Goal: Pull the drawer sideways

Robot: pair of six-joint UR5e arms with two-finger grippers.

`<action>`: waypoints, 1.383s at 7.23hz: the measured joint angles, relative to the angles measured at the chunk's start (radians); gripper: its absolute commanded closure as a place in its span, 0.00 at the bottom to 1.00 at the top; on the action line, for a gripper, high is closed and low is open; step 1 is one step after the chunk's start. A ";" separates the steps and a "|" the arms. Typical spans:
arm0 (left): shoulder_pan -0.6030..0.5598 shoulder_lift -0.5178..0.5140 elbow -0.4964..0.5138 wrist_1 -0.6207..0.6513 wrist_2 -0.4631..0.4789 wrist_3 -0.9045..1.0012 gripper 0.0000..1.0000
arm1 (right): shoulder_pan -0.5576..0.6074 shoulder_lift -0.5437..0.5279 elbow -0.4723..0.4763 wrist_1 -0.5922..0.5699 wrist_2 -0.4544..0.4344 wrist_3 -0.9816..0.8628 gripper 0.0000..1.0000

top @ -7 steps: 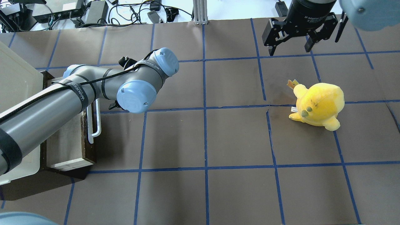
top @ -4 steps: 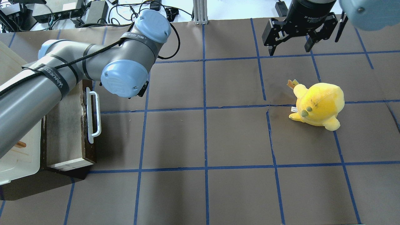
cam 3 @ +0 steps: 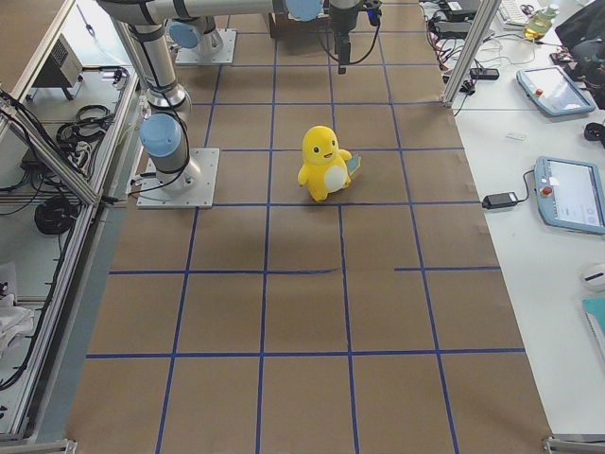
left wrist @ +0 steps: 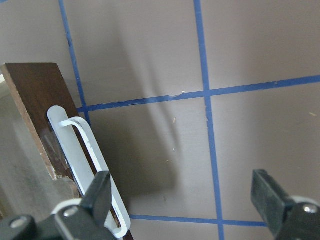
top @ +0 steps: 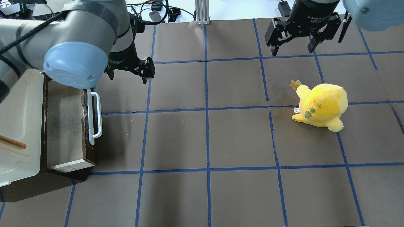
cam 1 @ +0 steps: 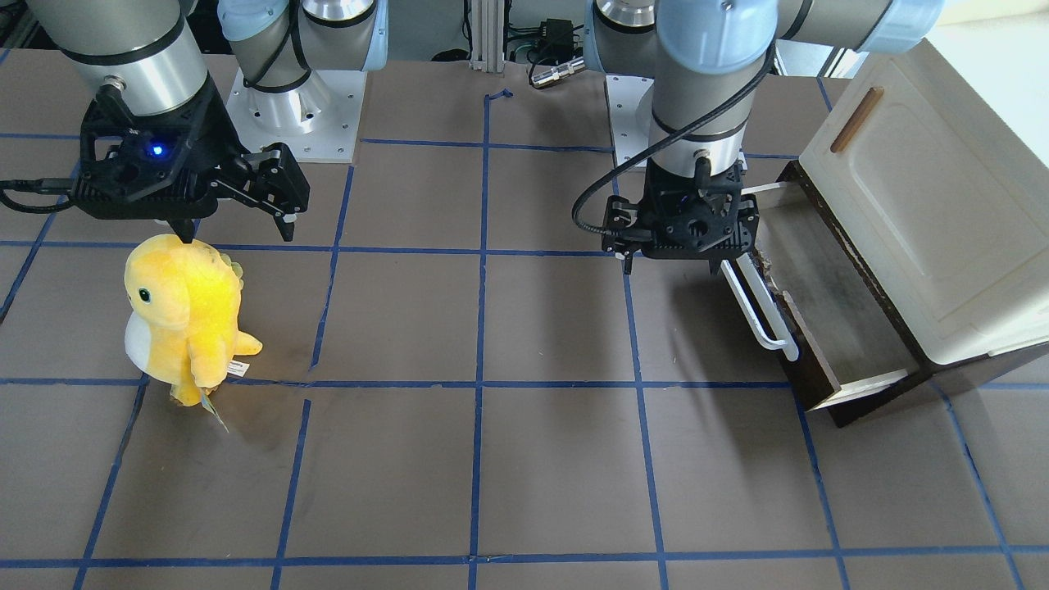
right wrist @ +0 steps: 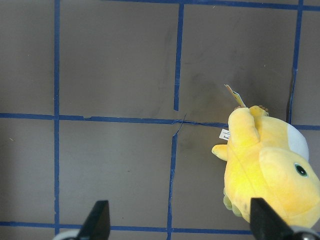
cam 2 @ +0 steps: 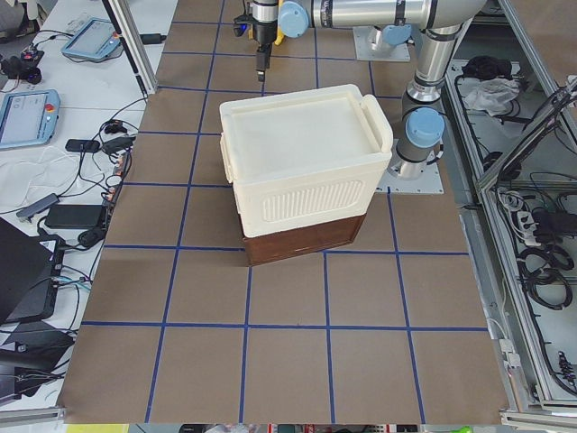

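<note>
The drawer is sitting pulled out at the overhead's left edge. My left end effector is hanging released by the upper end of the handle; my wrist view is showing a finger overlapping it. The worktop is stretching rightward from there. My right end effector is gaping, upper right.
</note>
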 measured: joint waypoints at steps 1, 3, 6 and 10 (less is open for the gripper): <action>0.022 0.039 0.002 -0.005 -0.043 0.006 0.00 | 0.000 0.000 0.000 0.000 0.000 0.000 0.00; 0.045 0.096 0.023 -0.027 -0.065 0.007 0.00 | 0.000 0.000 0.000 0.000 0.000 0.000 0.00; 0.105 0.120 0.061 -0.128 -0.111 0.007 0.00 | 0.000 0.000 0.000 0.000 0.000 0.000 0.00; 0.113 0.121 0.061 -0.139 -0.129 0.010 0.00 | 0.000 0.000 0.000 0.000 0.000 0.000 0.00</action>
